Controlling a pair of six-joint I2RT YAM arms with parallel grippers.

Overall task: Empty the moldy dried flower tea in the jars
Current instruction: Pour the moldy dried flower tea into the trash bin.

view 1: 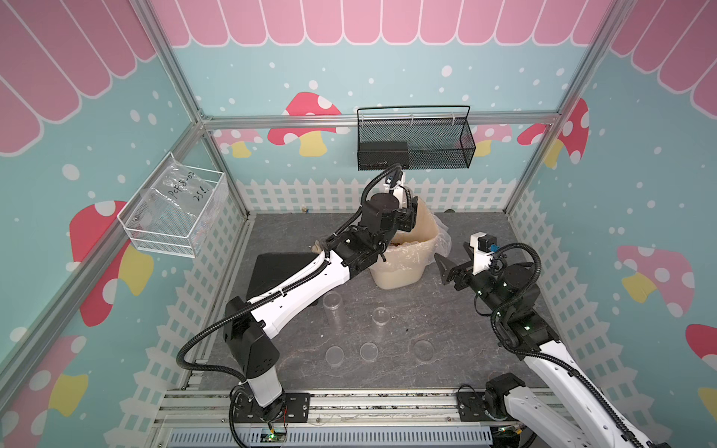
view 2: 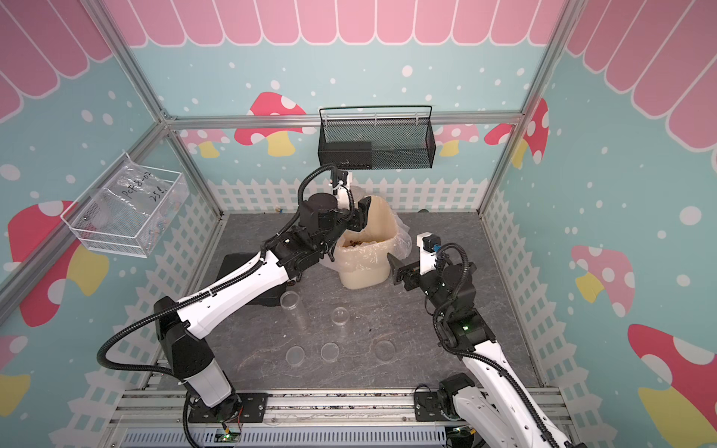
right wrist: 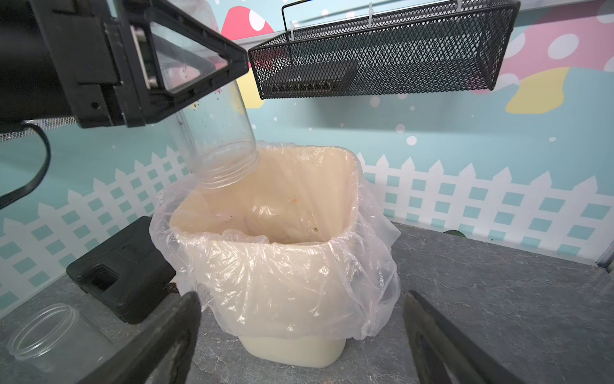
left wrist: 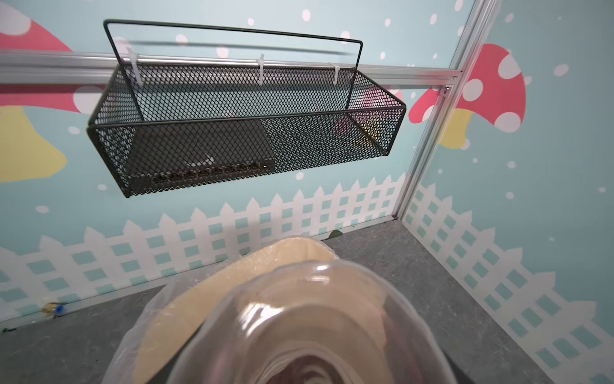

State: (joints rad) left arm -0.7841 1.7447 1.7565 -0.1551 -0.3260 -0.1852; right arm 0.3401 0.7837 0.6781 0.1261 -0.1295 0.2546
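Observation:
My left gripper (view 1: 409,217) is shut on a clear jar (right wrist: 216,143) that is tipped mouth-down over the back rim of the cream bin (view 1: 395,275). In the right wrist view that jar looks empty but for specks on its wall. Reddish-brown dried flower tea (view 2: 357,243) lies inside the bin. In the left wrist view the held jar (left wrist: 309,325) fills the lower middle and hides the fingers. Two more open jars, a tall one (view 1: 333,306) and a short one (view 1: 380,316), stand empty on the table. My right gripper (right wrist: 300,299) is open to the right of the bin, holding nothing.
Three round clear lids (view 1: 335,355) (view 1: 368,351) (view 1: 423,349) lie flat near the table's front. A black box (view 1: 279,271) sits left of the bin under my left arm. A black mesh basket (view 1: 415,143) hangs on the back wall, a white wire basket (view 1: 174,217) on the left wall.

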